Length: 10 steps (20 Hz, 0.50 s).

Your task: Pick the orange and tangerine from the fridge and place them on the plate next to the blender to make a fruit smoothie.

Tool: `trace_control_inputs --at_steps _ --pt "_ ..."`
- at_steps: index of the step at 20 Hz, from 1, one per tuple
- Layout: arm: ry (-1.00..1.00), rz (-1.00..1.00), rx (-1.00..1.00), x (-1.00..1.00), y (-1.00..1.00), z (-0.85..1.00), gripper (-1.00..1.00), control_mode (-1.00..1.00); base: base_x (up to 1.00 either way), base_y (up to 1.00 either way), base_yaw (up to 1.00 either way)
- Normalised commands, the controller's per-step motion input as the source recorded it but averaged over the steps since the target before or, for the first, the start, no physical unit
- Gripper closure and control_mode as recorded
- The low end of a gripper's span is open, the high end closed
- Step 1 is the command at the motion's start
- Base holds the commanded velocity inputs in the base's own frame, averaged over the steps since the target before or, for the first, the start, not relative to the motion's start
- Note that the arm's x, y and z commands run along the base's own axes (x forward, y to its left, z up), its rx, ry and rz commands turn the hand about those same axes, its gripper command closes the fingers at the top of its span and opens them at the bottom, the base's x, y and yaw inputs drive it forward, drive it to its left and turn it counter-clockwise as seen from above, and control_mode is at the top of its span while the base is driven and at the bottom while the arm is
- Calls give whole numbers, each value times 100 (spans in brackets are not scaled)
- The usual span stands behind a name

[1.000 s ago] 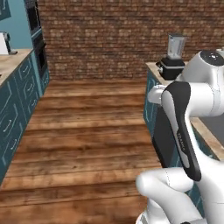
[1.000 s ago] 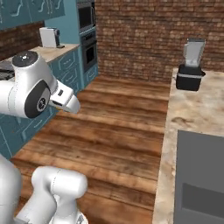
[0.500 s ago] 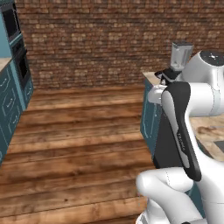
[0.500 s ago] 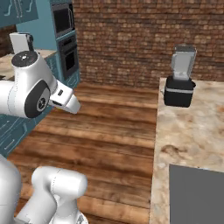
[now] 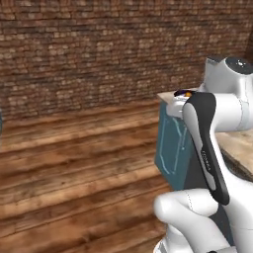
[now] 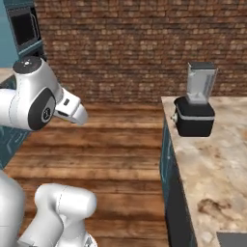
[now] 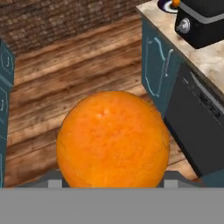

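Hand view carries no readable writing or brand on anything. Its middle holds a large orange fruit (image 7: 113, 139), whether the orange or the tangerine I cannot tell, gripped between the 2 fingers (image 7: 111, 181), whose tips are almost wholly hidden behind it. At that view's top right the blender (image 7: 202, 22) is cut off by the frame, showing its black base, grey band and white knob on the marbled surface (image 7: 205, 59); beside it a dark plate (image 7: 167, 5) with a second orange fruit (image 7: 176, 3) is clipped by the top edge. Right base view gives the blender (image 6: 195, 102) whole, with its clear jug. Left base view shows plate and fruit as a blur behind the arm. Since 1 second ago both base views have swung: the ovens and left cabinets have mostly slid out, and the blender stands larger.
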Motion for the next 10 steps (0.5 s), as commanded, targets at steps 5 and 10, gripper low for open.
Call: trace_control_inputs --at_steps 5,10 --pt "0 0 0 0 0 0 100 100 100 100 -49" --pt "0 0 0 0 0 0 100 100 100 97 -59"
